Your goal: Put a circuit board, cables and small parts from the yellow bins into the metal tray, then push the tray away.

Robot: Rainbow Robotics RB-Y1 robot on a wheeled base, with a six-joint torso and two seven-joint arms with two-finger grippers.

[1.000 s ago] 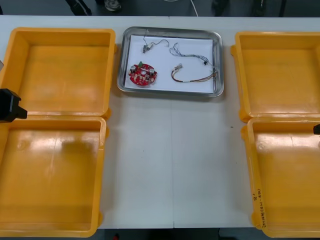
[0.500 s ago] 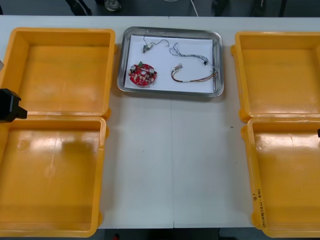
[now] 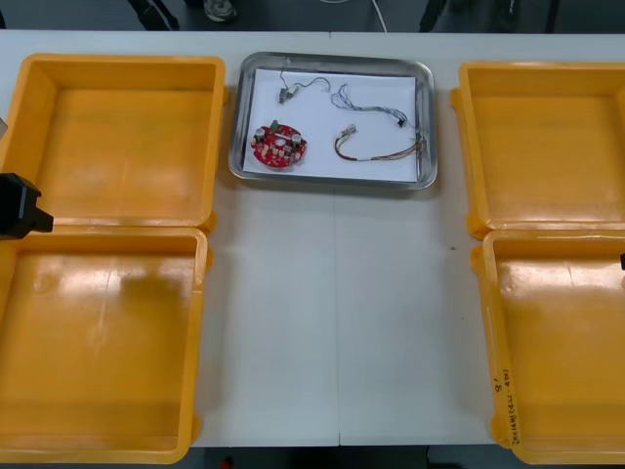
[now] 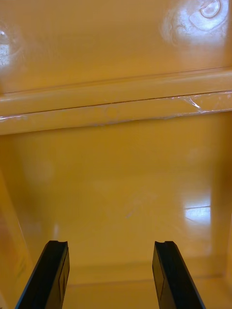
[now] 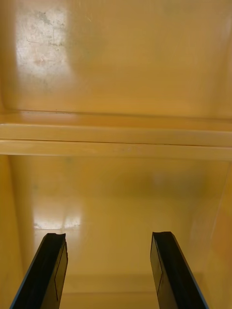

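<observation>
At the counter's [image 3: 332, 313] far middle I see the metal tray [image 3: 332, 59] holding circuit board [image 3: 278, 147] and cables [image 3: 371, 156]; left pincer [image 5: 108, 236] and right pincer [image 4: 111, 244] gape open over yellow bins [image 3: 127, 61].

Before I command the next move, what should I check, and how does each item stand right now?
1. Circuit board inside the metal tray: ok.
2. Cables inside the tray, beside the board: ok.
3. Small parts in the tray: cannot tell, too small to make out.
4. Left claw open and holding nothing, over the left yellow bins: ok.
5. Right claw open and holding nothing, over the right yellow bins: ok.
6. Room to push the tray farther: cannot tell; it lies close to the far edge of the table.
</observation>
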